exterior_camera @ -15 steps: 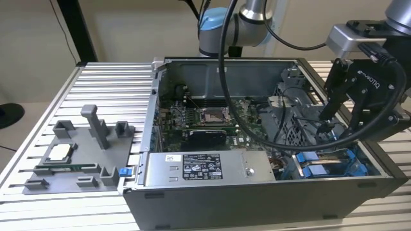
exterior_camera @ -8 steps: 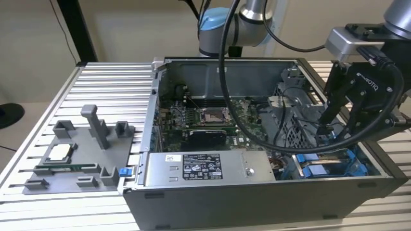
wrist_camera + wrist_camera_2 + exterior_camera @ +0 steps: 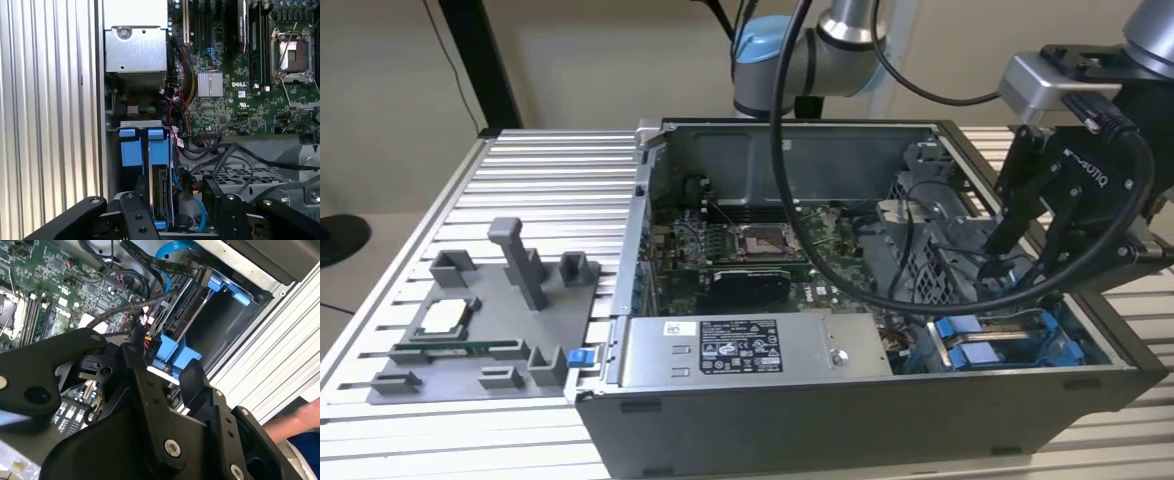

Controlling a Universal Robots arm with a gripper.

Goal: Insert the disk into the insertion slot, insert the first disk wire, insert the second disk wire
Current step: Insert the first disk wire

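Item: one open computer case (image 3: 854, 420) on the slatted worktop (image 3: 547, 160), with your claw (image 3: 1027, 272) hanging over its drive corner at the exterior view's right. Claw state: fingers apart, nothing clamped between them that you can make out. Insertion slot (image 3: 132, 150): blue-railed bay beside the case wall, close under the claw. Disk (image 3: 162, 195): standing edge-on between the blue rails, so judge the first step done and the wire work the step in hand. Wires: a blue wire (image 3: 201, 217) curls just beside the disk's end, and a black connector (image 3: 151, 346) with red and yellow leads sits near one fingertip. Whether either is plugged in you cannot tell. The move calls for, by judgement, a connector squared to the disk's port and pushed straight, in a space crowded by loose cables. View notes: the exterior view gives you the grey fixture (image 3: 454, 365) well apart on the worktop and the power supply (image 3: 747, 350) beside the slot. The first wrist view looks along the rails and across the motherboard (image 3: 240, 100). The second wrist view adds the disk's connector end and a blurred person's hand (image 3: 300, 420) outside the case.
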